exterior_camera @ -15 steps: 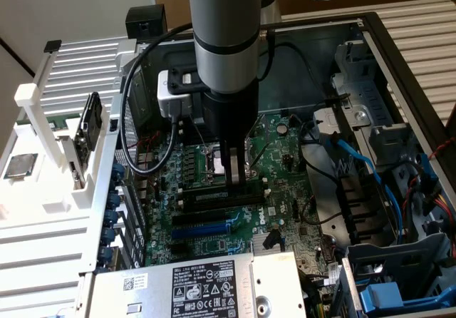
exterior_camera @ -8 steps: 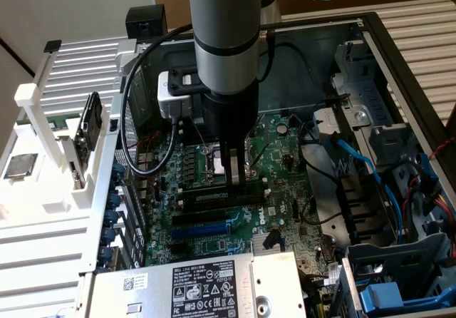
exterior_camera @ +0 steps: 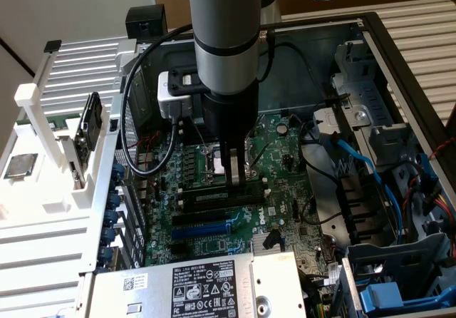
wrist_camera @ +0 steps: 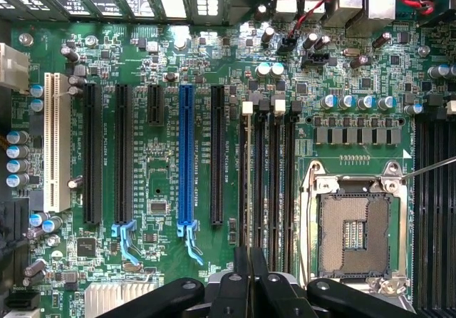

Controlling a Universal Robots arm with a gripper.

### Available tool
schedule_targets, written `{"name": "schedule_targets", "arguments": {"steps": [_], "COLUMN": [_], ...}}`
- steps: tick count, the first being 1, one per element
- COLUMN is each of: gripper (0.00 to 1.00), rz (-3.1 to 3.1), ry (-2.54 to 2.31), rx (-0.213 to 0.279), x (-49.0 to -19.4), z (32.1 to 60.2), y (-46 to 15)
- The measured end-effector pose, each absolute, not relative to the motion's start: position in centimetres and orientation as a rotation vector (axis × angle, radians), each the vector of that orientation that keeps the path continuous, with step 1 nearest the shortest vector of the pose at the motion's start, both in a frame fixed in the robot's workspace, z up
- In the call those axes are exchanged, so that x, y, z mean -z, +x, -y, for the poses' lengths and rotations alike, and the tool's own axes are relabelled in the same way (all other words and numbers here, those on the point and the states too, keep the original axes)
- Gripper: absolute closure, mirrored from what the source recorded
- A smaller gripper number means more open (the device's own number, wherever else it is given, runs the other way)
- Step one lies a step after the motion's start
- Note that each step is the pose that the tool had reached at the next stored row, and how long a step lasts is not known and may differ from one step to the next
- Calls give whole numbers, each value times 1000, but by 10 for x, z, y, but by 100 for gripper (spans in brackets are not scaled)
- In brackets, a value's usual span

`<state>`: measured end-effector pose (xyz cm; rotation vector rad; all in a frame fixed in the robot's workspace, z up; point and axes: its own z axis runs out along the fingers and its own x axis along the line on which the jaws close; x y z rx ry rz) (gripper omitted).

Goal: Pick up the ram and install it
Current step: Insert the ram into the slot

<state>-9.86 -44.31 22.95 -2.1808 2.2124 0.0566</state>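
In the exterior view the ram [exterior_camera: 217,198] is a long dark strip with a pale label, standing on edge in a black memory slot on the green motherboard [exterior_camera: 214,243]. My gripper [exterior_camera: 235,180] hangs straight down over its middle. The tips are at or just above the stick's top edge, and I cannot tell if they touch it. In the wrist view my gripper [wrist_camera: 250,264] has its fingers [wrist_camera: 241,275] pressed together, shut, over the near end of the black memory slots [wrist_camera: 278,182]. The open processor socket [wrist_camera: 354,225] lies beside those slots.
A white rack [exterior_camera: 43,197] at the exterior view's left carries a square silver processor chip [exterior_camera: 20,166]. The metal case walls [exterior_camera: 370,54], blue cables [exterior_camera: 356,165], a drive cage [exterior_camera: 406,289] and the labelled power supply [exterior_camera: 206,286] crowd around the board.
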Motion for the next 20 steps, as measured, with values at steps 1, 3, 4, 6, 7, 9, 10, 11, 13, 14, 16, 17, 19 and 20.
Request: {"name": "schedule_targets", "arguments": {"steps": [1, 3, 4, 6, 7, 9, 10, 11, 13, 14, 16, 17, 19, 20], "gripper": [88, 88, 88, 88, 87, 87, 80, 80, 80, 80, 80, 80, 80, 80], "rz": [-2212, -2212, -2212, -2212, -2212, -2212, -2212, -2212, -2212, -2212, -2213, -2213, -2212, -2212], "ry": [-2181, -2181, -2181, -2181, -2181, -2181, -2181, -2181, -2181, -2181, -2181, -2181, -2180, -2180], "rx": [-57, -57, -57, -57, -56, -57, -57, -57, -57, -57, -57, -57, -57, -57], "x": [-229, -229, -229, -229, -229, -229, -229, -229, -229, -229, -230, -231, -235, -238], "z": [443, 443, 443, 443, 443, 443, 443, 443, 443, 443, 443, 443, 443, 443], "y": [-99, -99, -99, -99, -99, -99, -99, -99, -99, -99, -99, -99, -99, -99]}}
